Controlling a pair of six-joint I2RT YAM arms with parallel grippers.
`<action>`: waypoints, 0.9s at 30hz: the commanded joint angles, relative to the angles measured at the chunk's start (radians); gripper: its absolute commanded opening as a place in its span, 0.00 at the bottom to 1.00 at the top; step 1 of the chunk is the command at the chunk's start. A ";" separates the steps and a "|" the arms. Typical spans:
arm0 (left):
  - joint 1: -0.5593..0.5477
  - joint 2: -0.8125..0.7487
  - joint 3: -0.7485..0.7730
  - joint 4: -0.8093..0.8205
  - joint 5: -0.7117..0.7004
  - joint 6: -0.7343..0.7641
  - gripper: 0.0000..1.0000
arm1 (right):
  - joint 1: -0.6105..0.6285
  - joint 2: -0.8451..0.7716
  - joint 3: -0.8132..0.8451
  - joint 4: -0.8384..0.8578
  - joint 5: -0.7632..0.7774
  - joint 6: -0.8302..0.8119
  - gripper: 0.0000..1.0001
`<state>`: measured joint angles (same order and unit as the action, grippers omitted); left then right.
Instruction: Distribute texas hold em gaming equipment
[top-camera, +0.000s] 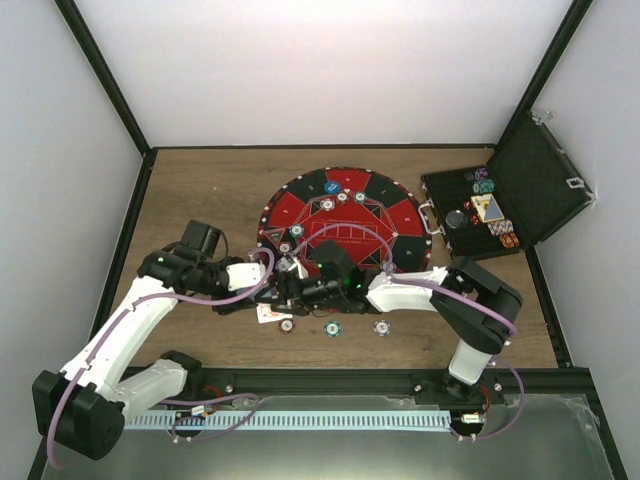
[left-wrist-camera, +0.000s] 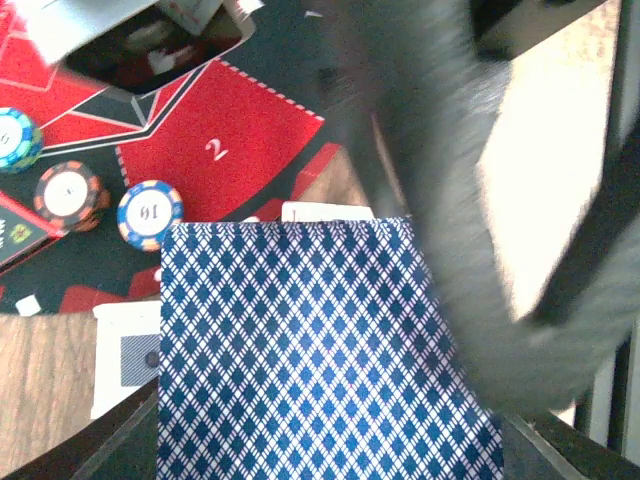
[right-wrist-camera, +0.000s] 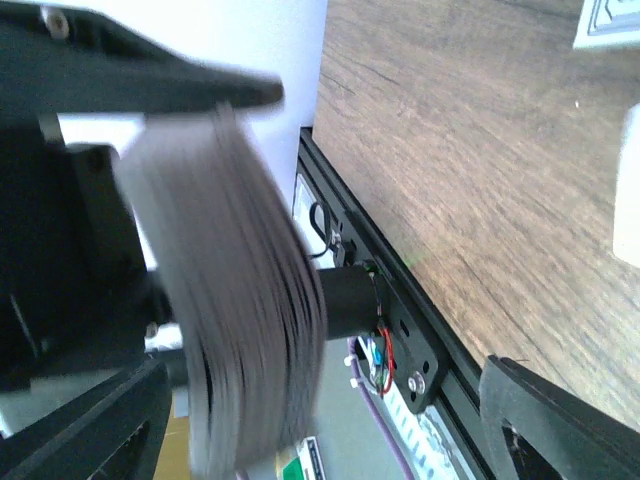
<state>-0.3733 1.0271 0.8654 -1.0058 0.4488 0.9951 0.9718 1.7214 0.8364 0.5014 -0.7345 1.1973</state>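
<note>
- My left gripper (left-wrist-camera: 335, 450) is clenched on the blue-backed card deck (left-wrist-camera: 310, 340).
- My right gripper (right-wrist-camera: 330, 410) is spread wide, released.
- I read "2" on the red mat (left-wrist-camera: 235, 115).

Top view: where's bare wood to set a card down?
Free: wood left of the round mat and the strip beyond it. Crowded: the mat's near edge, with left gripper, right gripper, cards and three chips.

A blue diamond-backed card deck (left-wrist-camera: 320, 350) stands between the left fingers (left-wrist-camera: 115, 455), with a teal chip (left-wrist-camera: 15, 138), orange chip (left-wrist-camera: 68, 195) and blue chip (left-wrist-camera: 150, 213) lying flat beyond their left side.
</note>
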 joint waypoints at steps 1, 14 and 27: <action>0.043 -0.025 -0.006 0.004 -0.003 0.037 0.04 | 0.008 -0.077 -0.052 -0.020 -0.013 -0.029 0.87; 0.039 -0.062 -0.010 -0.013 0.054 0.039 0.04 | -0.021 -0.192 -0.020 -0.183 0.042 -0.106 0.92; 0.033 -0.074 0.002 -0.016 0.071 0.043 0.04 | 0.011 0.011 0.177 -0.178 0.014 -0.096 0.91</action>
<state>-0.3347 0.9684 0.8623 -1.0203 0.4789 1.0187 0.9752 1.6791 0.9417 0.3222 -0.7071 1.1107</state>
